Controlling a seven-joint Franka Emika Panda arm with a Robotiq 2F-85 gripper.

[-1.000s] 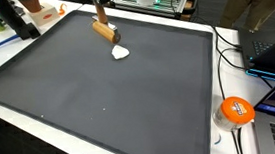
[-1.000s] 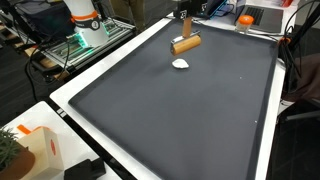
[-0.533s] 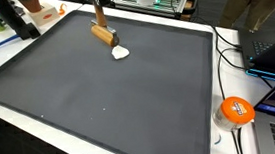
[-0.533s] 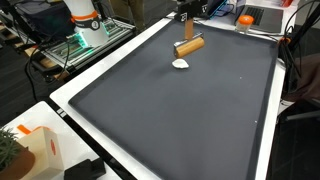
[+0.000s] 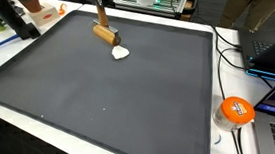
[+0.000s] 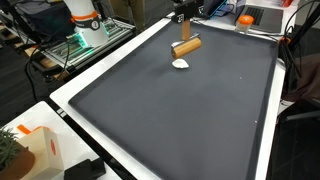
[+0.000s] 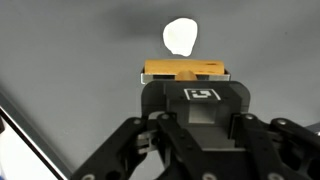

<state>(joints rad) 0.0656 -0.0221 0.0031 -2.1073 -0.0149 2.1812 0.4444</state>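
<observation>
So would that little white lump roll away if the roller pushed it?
Probably slide rather than roll: the lump looks rounded but uneven, lying low on the mat. It seems small beside the roller, so likely light and easily shoved.

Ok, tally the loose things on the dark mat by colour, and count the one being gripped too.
Brown: 1, the wooden roller, gripped
White: 1, the small lump, lying on the dark mat beside the roller
Total: 2
</observation>
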